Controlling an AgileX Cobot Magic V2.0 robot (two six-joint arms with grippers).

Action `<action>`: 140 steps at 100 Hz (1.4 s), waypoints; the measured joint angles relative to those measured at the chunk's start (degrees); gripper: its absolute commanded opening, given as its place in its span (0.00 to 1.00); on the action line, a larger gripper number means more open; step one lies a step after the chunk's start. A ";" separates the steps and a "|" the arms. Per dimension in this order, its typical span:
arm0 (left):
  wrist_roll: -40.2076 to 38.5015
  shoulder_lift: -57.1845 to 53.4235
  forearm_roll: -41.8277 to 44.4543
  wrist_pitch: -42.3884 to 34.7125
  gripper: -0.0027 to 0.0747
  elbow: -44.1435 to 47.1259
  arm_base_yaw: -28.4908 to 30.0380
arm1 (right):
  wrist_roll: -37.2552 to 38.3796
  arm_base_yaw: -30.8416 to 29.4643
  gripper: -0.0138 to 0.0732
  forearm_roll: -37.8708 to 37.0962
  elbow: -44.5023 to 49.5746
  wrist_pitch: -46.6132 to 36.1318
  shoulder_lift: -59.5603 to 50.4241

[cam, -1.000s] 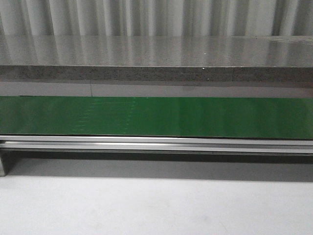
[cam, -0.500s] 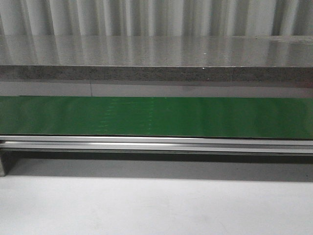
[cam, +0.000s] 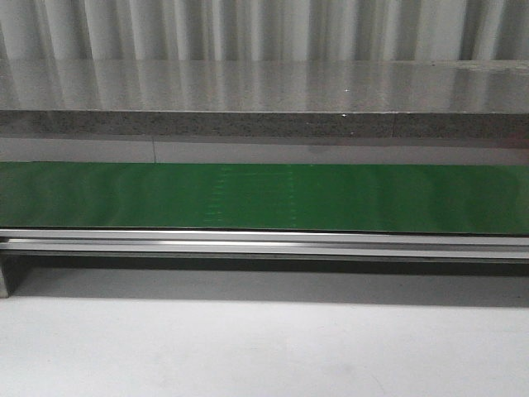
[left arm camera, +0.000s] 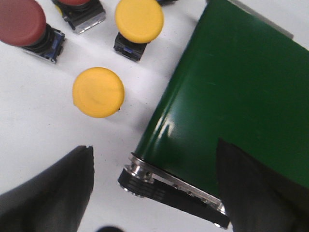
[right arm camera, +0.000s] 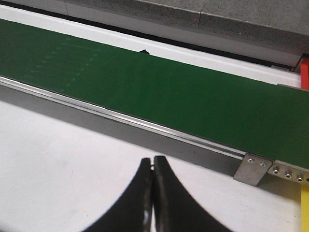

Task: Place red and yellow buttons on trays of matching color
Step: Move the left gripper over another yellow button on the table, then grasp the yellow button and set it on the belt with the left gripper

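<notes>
Ripples on the green belt [cam: 264,198] have drifted rightward; left jaws gape empty, right jaws pressed together, empty.

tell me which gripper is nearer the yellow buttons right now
Left. The left gripper hangs open well above the table with the nearest yellow button close ahead of its fingers. The right gripper is shut beside the green belt, no buttons in its view.

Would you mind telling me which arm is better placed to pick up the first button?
Left. Its open gripper hovers near a yellow button; the right gripper is shut, with no buttons in its view.
</notes>
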 measured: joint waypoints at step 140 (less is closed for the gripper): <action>2.01 18.82 3.31 5.13 0.18 -11.36 3.55 | 0.00 0.00 0.08 0.05 0.00 0.13 0.00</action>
